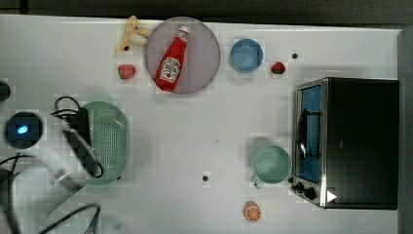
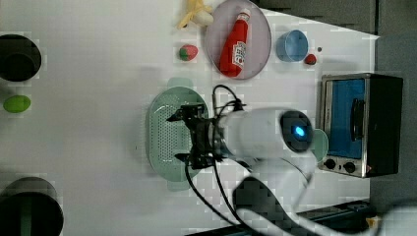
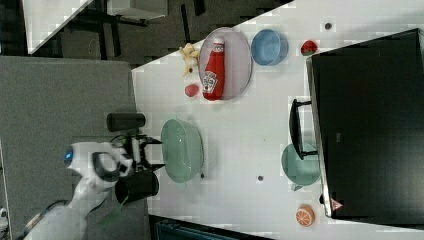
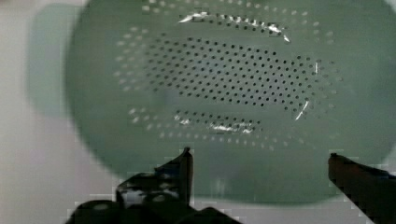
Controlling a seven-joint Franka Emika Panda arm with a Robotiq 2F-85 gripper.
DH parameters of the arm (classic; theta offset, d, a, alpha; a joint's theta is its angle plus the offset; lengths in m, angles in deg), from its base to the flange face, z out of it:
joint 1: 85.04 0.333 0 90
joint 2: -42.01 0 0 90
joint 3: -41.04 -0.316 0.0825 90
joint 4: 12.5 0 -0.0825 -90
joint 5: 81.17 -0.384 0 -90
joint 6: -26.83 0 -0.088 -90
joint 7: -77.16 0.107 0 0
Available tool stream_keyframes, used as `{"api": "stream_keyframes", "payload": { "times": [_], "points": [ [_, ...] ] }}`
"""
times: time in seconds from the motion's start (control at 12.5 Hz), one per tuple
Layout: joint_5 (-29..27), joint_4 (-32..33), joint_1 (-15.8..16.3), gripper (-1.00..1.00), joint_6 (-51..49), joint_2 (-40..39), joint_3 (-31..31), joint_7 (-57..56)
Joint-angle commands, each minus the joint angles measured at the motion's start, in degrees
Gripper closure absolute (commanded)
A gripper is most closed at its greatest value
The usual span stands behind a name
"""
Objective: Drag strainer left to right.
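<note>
1. The robot arm's tool hangs over the mint-green strainer, its two dark fingers spread wide and grasping nothing; the wrist view shows them at the strainer's rim above the perforated bowl.
2. The strainer sits on the white desk at the top view's left, well apart from the toaster oven at the top view's right.
3. A mint-green mug stands just beside the oven's glass door, with an orange slice near it.
4. On the top view's upper side, a ketchup bottle lies on a grey plate, flanked by a banana, a strawberry, a blue bowl and a second strawberry.
</note>
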Motion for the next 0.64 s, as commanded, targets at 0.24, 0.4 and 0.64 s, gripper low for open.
{"api": "stream_keyframes", "payload": {
  "times": [0.24,0.4,0.64],
  "points": [
    [3.1,1.22,2.59,-1.0,5.86,-5.36,6.7,5.19],
    [4.58,1.29,4.37,-1.0,6.08,-6.2,9.33,5.19],
    [4.91,1.74,5.18,-1.0,6.97,-6.33,10.76,5.2]
  ]
}}
